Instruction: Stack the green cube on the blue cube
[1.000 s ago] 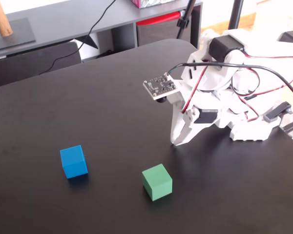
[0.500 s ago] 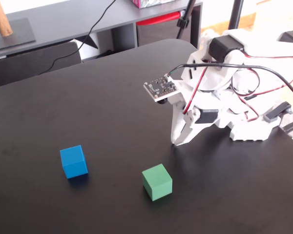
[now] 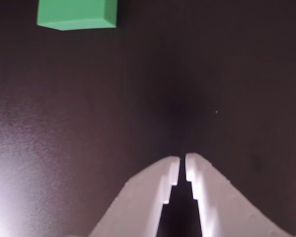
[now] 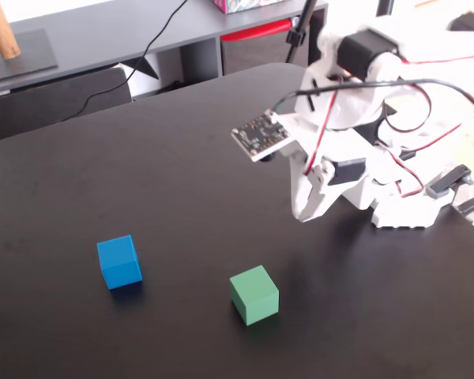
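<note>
White gripper (image 3: 182,163) enters the wrist view from the bottom, its jaws nearly closed with only a thin slit between them, holding nothing. Green cube (image 3: 76,14) sits at upper left there. In the fixed view, green cube (image 4: 254,294) is lower centre on the table (image 4: 182,158), blue cube (image 4: 118,261) apart at left.

We see black matte table (image 4: 166,181), rounded far corner, glare patch on surface at lower left in wrist view (image 3: 5,207). Behind table, grey shelf unit (image 4: 110,35) along wall. On it, dark flat board (image 4: 20,55) with wooden rod (image 4: 0,31) standing at left. Black cable (image 4: 159,35) trails over shelf edge. Red item (image 4: 257,30) under shelf top; patterned box (image 4: 241,5) at top edge.
</note>
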